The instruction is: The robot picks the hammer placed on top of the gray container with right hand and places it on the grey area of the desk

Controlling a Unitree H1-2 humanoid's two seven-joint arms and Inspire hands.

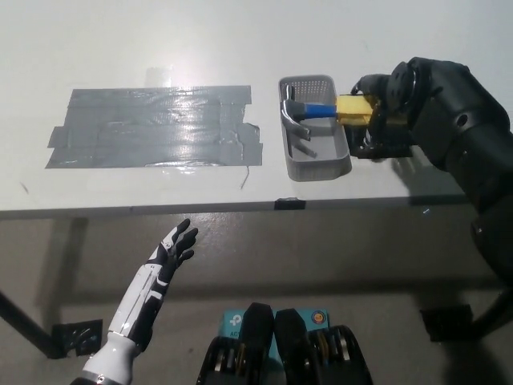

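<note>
1. Left hand [172, 247] first: my white hand hangs below the desk's front edge, well to the left of the gray container [316, 128] and nearer me. Its fingers are spread and it holds nothing. I judge it is parked there so it stays out of the way, since the task belongs to my other hand.

2. Left of the container, the grey area [152, 126] is a patch of tape strips on the white desk [401, 40]. Nothing lies on it, so the drop spot is ready and the hammer has not been delivered.

3. The container stands just right of the tape patch, near the desk's front edge. The hammer [325, 110] lies across its top, metal head over the left wall, blue neck bridging the opening, yellow grip jutting out past the right wall. That overhang is what makes the handle reachable from the side.

4. Right of the container, my black right hand [383, 100] sits at the yellow grip, fingers curled about its far end. Whether they have actually closed on the grip I cannot tell. The hammer rests on the container, not lifted.

5. My judgement: firm up the grasp, lift clear of the rim, then carry leftward to the tape.
</note>
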